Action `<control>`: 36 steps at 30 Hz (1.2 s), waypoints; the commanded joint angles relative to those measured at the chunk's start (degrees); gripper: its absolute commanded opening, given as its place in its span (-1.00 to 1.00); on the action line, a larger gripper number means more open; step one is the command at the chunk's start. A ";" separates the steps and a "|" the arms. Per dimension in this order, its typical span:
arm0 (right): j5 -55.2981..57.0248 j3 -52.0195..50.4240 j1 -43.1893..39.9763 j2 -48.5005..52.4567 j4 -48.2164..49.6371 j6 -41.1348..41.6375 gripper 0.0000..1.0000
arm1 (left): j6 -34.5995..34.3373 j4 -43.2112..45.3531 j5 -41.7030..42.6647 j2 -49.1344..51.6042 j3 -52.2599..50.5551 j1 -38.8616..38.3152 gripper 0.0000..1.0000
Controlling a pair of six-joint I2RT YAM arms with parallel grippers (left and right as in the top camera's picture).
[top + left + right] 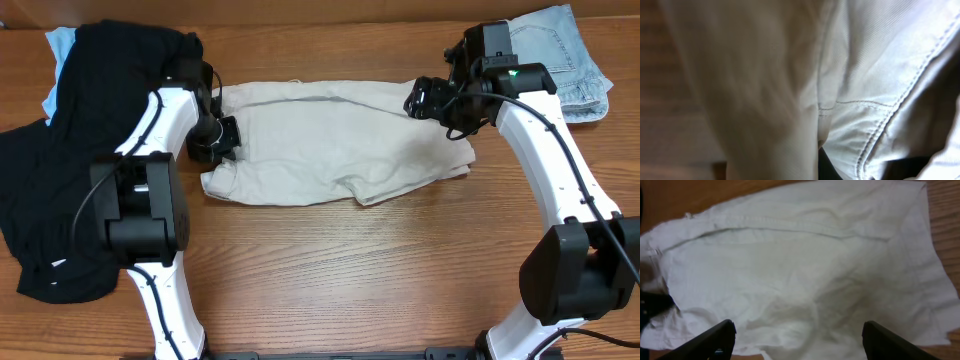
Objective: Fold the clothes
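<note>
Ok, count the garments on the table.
3: cream shorts centre, black garment left, denim shorts far right. A light-blue scrap behind the black one may be a fourth.

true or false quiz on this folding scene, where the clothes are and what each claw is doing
1. The cream shorts lie spread on the wooden table between the two arms. True.
2. The right claw is clamped on the denim shorts. False: its fingers stand wide apart above the cream shorts, and the denim pair lies apart at the far corner.
3. The black garment lies beside the left arm. True.
4. The left claw hangs open over bare wood. False: it is shut on the left end of the cream shorts, whose cloth fills its wrist view.
</note>
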 commanded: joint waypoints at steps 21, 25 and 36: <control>-6.34 -7.80 0.26 14.91 10.32 0.04 -0.92 | 14.25 -32.57 -5.99 3.41 44.13 -1.77 -0.92; -6.08 -7.80 0.26 16.04 11.04 1.01 -0.92 | 14.10 -33.35 -5.77 3.41 46.62 -4.79 -0.92; -4.85 -7.80 0.26 17.88 12.66 3.06 -0.92 | 4.70 -25.16 4.79 3.56 46.31 -19.47 -0.91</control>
